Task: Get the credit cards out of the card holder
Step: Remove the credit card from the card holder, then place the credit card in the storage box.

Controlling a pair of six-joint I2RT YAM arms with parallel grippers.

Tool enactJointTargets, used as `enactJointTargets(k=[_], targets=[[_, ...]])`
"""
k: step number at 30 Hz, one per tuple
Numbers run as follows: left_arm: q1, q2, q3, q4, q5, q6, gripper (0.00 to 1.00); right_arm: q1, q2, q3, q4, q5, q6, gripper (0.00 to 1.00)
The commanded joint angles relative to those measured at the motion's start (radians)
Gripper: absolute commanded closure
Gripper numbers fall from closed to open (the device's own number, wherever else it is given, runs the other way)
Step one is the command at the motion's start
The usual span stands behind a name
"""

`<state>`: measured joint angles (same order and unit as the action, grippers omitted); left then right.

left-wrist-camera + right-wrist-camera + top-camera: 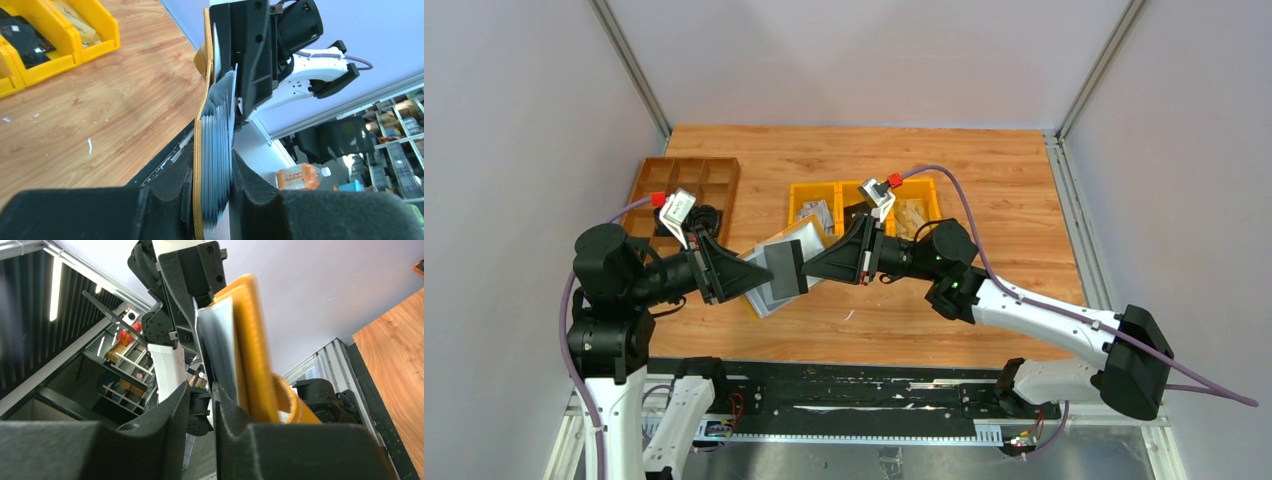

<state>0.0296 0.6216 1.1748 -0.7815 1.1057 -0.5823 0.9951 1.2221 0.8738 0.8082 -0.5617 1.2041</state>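
The mustard-yellow card holder [774, 292] hangs open above the table between my two grippers. My left gripper [742, 276] is shut on it: in the left wrist view the fingers [212, 167] pinch the yellow cover [198, 165] and its fan of grey pockets [220, 150]. A dark flat panel [784, 270], possibly a credit card, shows across the holder's middle. My right gripper [816, 264] points at that panel. In the right wrist view its fingers [201, 395] stand slightly open with the dark panel's thin edge between them, and the holder's grey sheet [220, 345] and yellow cover [252, 350] sit just beside the right finger.
Yellow plastic bins [796, 200] stand behind the grippers; one holds a black card [22, 42], another a greyish card [817, 214]. A brown compartment tray [686, 180] sits at the back left. The table's near edge with a black rail [854, 385] runs below the arms.
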Motion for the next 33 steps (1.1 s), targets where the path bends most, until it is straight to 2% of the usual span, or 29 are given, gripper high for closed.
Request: enactJointTargets(k=[1, 4, 6, 8, 11, 13, 23, 27, 30, 33], targets=[[0.003, 0.007, 0.021, -0.009, -0.058, 0.026, 0.97, 0.044, 0.019, 0.03, 0.042, -0.03, -0.024, 0.68], [0.003, 0.012, 0.023, -0.017, -0.052, 0.028, 0.98, 0.05, 0.049, 0.046, 0.066, -0.035, -0.014, 0.66], [0.003, 0.013, 0.03, -0.022, -0.047, 0.032, 0.98, 0.05, 0.058, 0.052, 0.073, -0.036, -0.011, 0.7], [0.003, 0.015, 0.04, -0.03, -0.046, 0.04, 0.98, 0.049, 0.058, 0.055, 0.073, -0.037, -0.011, 0.78], [0.004, 0.02, 0.052, -0.046, -0.054, 0.061, 0.98, 0.034, 0.039, 0.048, 0.066, -0.035, -0.012, 0.94], [0.003, 0.025, 0.057, -0.062, -0.071, 0.086, 0.99, 0.012, 0.016, 0.026, 0.052, -0.033, -0.012, 1.0], [0.003, 0.075, 0.085, -0.167, -0.2, 0.258, 1.0, -0.181, -0.12, -0.026, -0.095, -0.084, -0.021, 1.0], [0.003, 0.079, 0.097, -0.222, -0.317, 0.363, 1.0, -0.334, -0.169, -0.052, -0.254, -0.075, -0.049, 1.0], [0.003, 0.075, 0.108, -0.255, -0.343, 0.416, 1.0, -0.413, -0.152, -0.016, -0.468, -0.029, -0.167, 1.0], [0.003, 0.064, 0.115, -0.282, -0.356, 0.458, 1.0, -0.424, -0.085, 0.054, -0.662, 0.091, -0.334, 1.0]])
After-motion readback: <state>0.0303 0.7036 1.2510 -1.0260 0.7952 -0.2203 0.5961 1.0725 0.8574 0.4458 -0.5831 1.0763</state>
